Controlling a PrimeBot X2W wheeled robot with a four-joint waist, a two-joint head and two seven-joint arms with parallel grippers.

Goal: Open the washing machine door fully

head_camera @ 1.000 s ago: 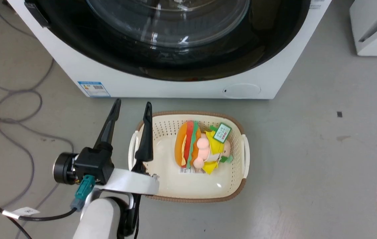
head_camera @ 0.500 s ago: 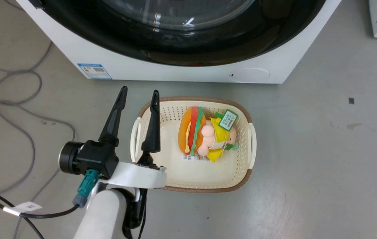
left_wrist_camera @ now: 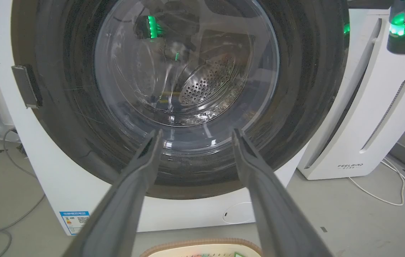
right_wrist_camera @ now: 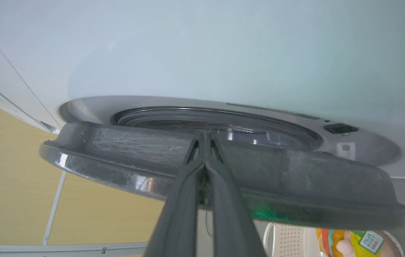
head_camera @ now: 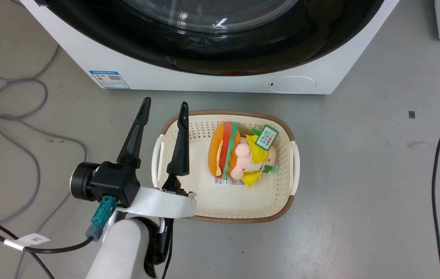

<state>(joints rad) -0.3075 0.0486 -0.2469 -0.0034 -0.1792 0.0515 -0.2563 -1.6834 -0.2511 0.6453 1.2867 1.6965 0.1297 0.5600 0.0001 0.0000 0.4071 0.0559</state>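
The head camera and both grippers have moved; with the washing machine door [right_wrist_camera: 134,142] barely ajar and the clenched right gripper [right_wrist_camera: 204,137] at its rim, left gripper [head_camera: 165,102] spread, sweep outward around the hinge [left_wrist_camera: 26,85].

The door [left_wrist_camera: 184,107] is seen across the upper middle of the left wrist view. It is a large round disc, with a glossy black rim [left_wrist_camera: 302,92], a bulging clear glass centre [left_wrist_camera: 188,60] and a metal hinge [left_wrist_camera: 26,85] at its left edge. In the right wrist view it is shown edge-on across mid-frame, held slightly off the white front [right_wrist_camera: 223,53], partly opened.
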